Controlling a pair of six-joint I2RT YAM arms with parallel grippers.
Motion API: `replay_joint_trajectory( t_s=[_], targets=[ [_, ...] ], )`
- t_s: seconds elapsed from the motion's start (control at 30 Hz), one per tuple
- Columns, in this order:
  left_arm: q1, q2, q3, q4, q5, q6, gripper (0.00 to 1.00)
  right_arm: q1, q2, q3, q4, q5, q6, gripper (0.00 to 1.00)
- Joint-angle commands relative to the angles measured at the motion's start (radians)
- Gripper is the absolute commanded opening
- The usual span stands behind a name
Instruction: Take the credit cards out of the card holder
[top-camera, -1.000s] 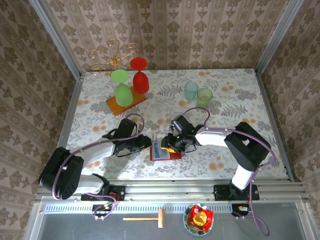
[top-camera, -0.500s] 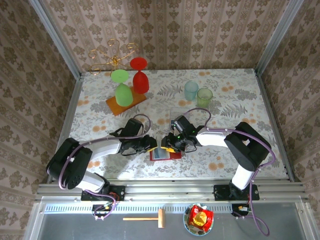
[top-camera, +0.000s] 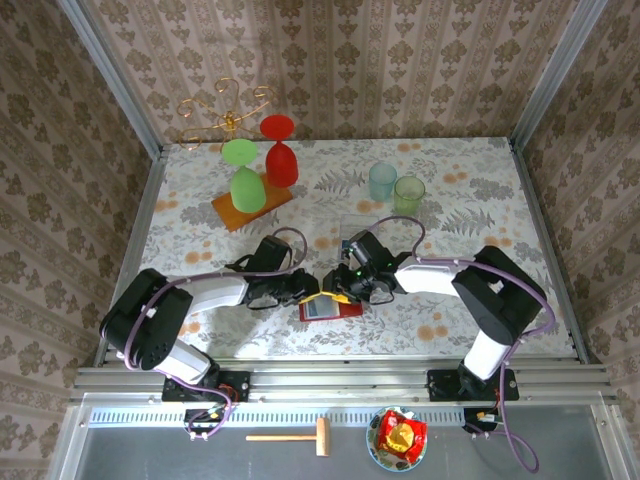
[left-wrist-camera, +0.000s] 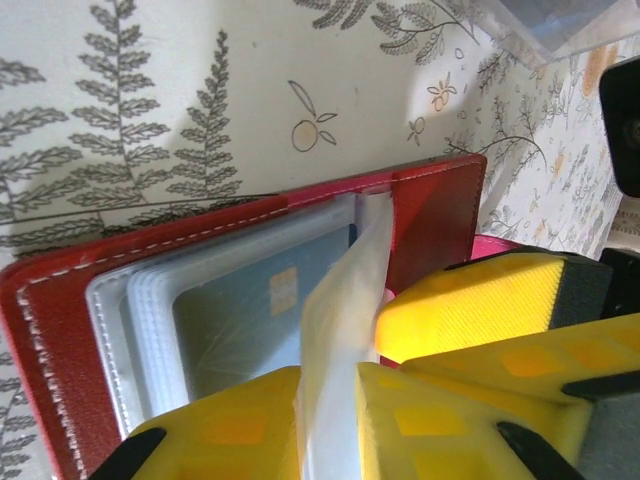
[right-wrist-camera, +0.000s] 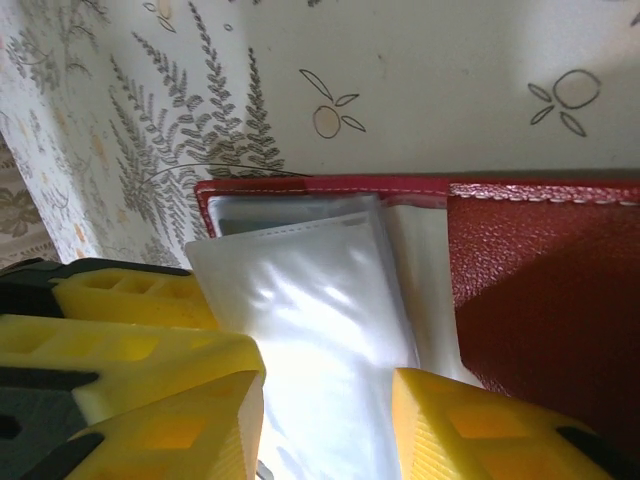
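The red card holder (top-camera: 331, 308) lies open by the near edge of the tabletop (top-camera: 470, 190), about the middle. A blue card (left-wrist-camera: 250, 320) sits inside. The left fingers (left-wrist-camera: 385, 400) are part open around a clear pocket leaf (left-wrist-camera: 340, 290). The right fingers (right-wrist-camera: 225, 400) are apart around a leaf. It looks best to hold the leaf still and slide the card straight out. No writing can be read.

Top external: fixed high at the near side, looking down and toward the far wall, whole table (top-camera: 480, 190) in frame. Left wrist, right wrist: very close, aimed down at the card holder (left-wrist-camera: 440, 215) from opposite sides. Holder common to all three.
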Motion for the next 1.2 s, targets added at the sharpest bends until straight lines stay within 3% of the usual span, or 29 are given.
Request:
replay_joint_trajectory(
  t_s=[0.0, 0.37, 0.8, 1.17],
  targets=[
    [-0.008, -0.014, 0.054, -0.033, 0.018, 0.012, 0.22, -0.019, -0.076, -0.015, -0.025, 0.028, 0.001, 0.40],
    [-0.029, -0.002, 0.151, -0.108, 0.032, 0.051, 0.33, -0.120, -0.261, -0.062, -0.165, 0.087, -0.070, 0.40],
    [-0.101, 0.145, 0.280, -0.103, 0.036, 0.058, 0.51, -0.183, -0.431, -0.145, -0.239, 0.107, -0.094, 0.40],
    [-0.133, 0.245, 0.332, -0.045, 0.036, 0.030, 0.54, -0.221, -0.519, -0.170, -0.309, 0.100, -0.127, 0.41]
  ],
)
